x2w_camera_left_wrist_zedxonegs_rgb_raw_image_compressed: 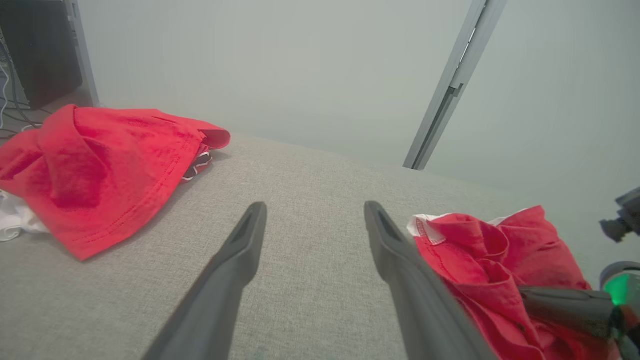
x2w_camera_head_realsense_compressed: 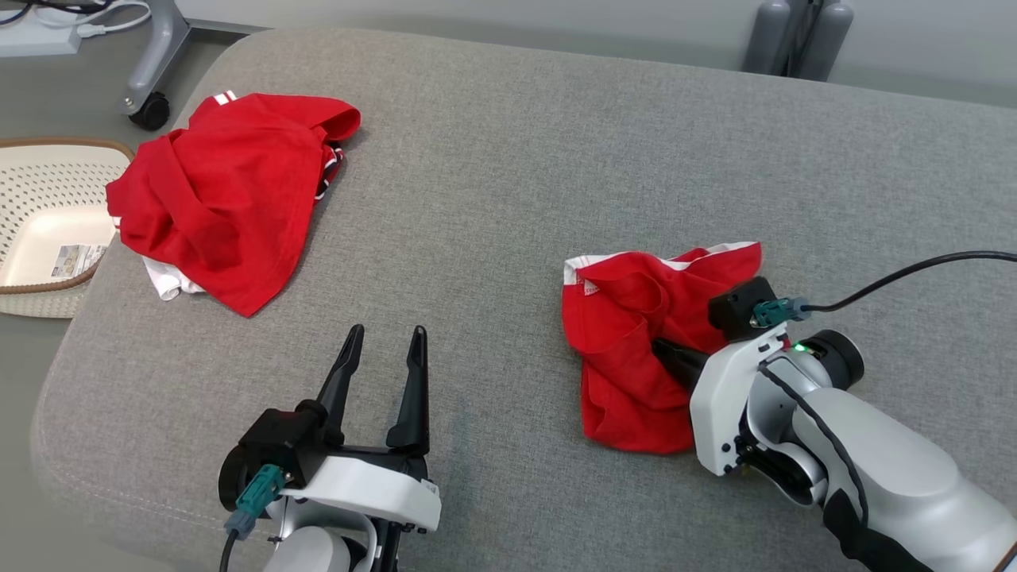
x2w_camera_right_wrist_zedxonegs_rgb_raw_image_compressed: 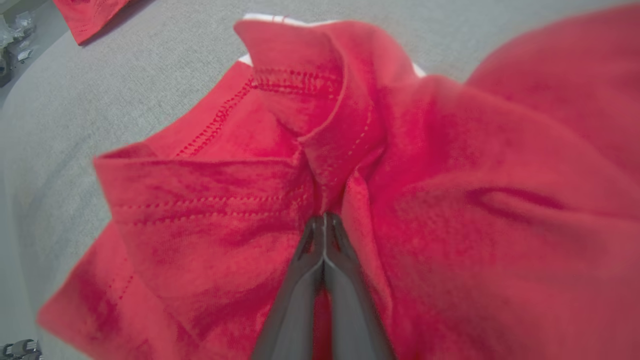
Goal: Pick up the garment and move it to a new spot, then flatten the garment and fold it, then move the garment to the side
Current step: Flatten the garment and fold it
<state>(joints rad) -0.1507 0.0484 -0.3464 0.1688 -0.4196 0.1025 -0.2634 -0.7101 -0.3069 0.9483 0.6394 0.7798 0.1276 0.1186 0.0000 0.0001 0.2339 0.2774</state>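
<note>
My right gripper (x2w_camera_right_wrist_zedxonegs_rgb_raw_image_compressed: 324,222) is pinched shut on a fold of the crumpled red cotton garment (x2w_camera_head_realsense_compressed: 628,334), which lies right of centre on the grey woven cushion (x2w_camera_head_realsense_compressed: 516,159), well apart from my wide-open, empty left gripper (x2w_camera_head_realsense_compressed: 386,334).

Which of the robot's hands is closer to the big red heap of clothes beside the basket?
Left. The left gripper, open, is just short of the red heap, bare cushion between. The right gripper is far across, fingers shut on the smaller red garment.
</note>
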